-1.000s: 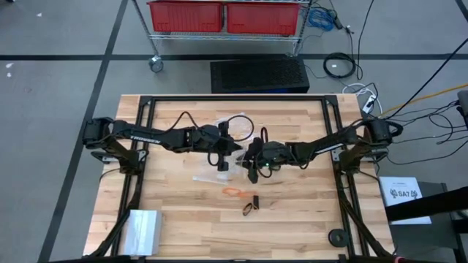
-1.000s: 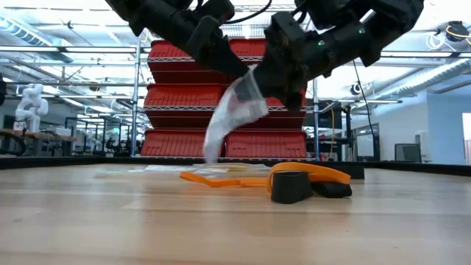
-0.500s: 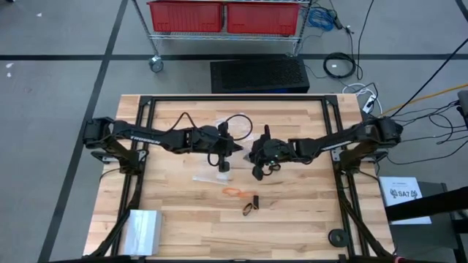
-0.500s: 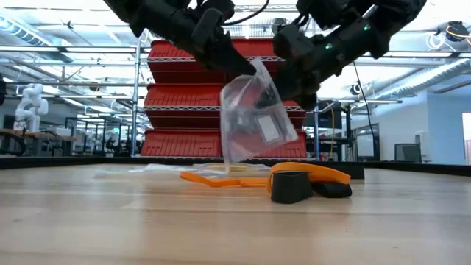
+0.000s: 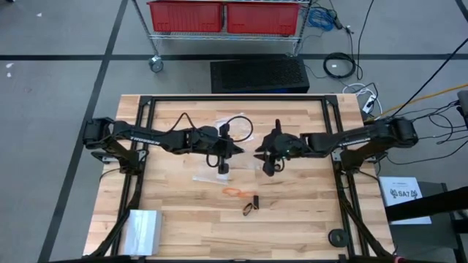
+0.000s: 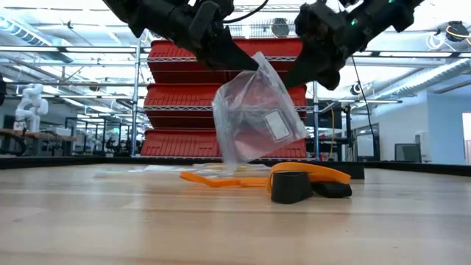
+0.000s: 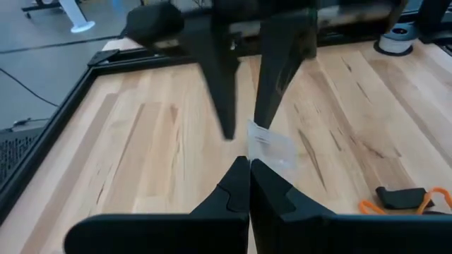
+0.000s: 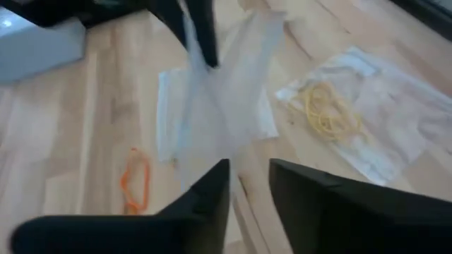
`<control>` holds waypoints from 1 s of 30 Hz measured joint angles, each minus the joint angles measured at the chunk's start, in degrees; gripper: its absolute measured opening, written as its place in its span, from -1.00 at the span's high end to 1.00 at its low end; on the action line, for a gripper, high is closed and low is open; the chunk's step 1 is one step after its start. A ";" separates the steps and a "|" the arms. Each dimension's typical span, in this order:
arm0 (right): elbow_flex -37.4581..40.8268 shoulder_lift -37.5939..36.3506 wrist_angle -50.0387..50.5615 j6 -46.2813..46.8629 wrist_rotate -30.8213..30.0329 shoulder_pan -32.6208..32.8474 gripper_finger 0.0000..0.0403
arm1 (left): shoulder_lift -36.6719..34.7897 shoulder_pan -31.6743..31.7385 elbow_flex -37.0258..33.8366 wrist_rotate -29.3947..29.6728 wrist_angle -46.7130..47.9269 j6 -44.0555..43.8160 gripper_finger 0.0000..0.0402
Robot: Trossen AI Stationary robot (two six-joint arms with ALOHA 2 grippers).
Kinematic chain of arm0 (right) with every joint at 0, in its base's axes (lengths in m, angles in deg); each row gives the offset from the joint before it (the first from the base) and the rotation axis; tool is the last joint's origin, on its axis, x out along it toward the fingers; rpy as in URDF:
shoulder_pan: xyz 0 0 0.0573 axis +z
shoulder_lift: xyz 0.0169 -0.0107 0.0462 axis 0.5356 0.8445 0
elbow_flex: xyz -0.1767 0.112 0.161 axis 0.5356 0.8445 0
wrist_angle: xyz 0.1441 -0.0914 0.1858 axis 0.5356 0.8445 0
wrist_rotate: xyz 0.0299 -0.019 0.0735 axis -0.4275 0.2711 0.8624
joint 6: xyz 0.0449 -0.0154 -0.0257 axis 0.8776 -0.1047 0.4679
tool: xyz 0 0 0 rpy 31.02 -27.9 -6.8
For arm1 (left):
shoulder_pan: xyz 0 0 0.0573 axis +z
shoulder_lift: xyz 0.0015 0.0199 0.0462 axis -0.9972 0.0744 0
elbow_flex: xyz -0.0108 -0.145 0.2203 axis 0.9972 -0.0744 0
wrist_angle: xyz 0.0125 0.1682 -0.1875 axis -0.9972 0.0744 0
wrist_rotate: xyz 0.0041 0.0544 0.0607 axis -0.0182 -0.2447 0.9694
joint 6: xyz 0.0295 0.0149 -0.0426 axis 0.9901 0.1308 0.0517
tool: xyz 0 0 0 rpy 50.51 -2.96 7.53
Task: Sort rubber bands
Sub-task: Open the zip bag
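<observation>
In the low view, nearest the camera, a black rubber band [image 6: 291, 187] was seen standing on the table [image 6: 147, 221] with a second black one [image 6: 331, 189] just beside it; an orange band [image 6: 309, 171] arched over them and another orange band [image 6: 210, 178] lay flat farther back; their thinness was not conveyed by the high view, where only a small orange loop [image 5: 234, 191] and dark loops [image 5: 250, 207] were made out below the two arms. Above them a clear plastic bag [image 6: 257, 110] was seen hanging, pinched at its upper corner by the left gripper [image 6: 246, 62], whose fingers were pressed together on it; this closure was confirmed in the left wrist view [image 7: 248, 176]. The right gripper [image 6: 313, 73] was seen just beside the bag; its fingers were shown spread apart, with nothing between them, in the right wrist view [image 8: 247, 176]. Only that view showed yellowish-tan bands [image 8: 326, 109] tangled inside a flat bag [image 8: 374, 123] lying on the wood; a further flat bag [image 8: 169, 113] was seen near an orange loop [image 8: 134, 180].
</observation>
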 joint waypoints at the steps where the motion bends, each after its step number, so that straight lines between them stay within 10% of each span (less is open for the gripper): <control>1: 0.00 0.66 -0.07 -0.29 0.27 -0.33 0.46 | 0.00 0.00 0.00 -0.02 -0.02 0.00 1.00; 8: 0.00 5.87 -10.81 -4.54 6.12 -1.37 0.31 | 0.00 0.00 -0.02 -0.02 -0.44 0.02 1.00; 19: 0.00 1.65 -4.96 -6.19 6.09 -2.83 0.98 | 0.00 0.65 -0.02 -4.27 0.69 0.05 0.97; 30: 0.00 -3.77 0.48 -6.80 11.58 -3.16 1.00 | 0.48 2.94 0.52 -11.22 -3.09 -3.97 0.38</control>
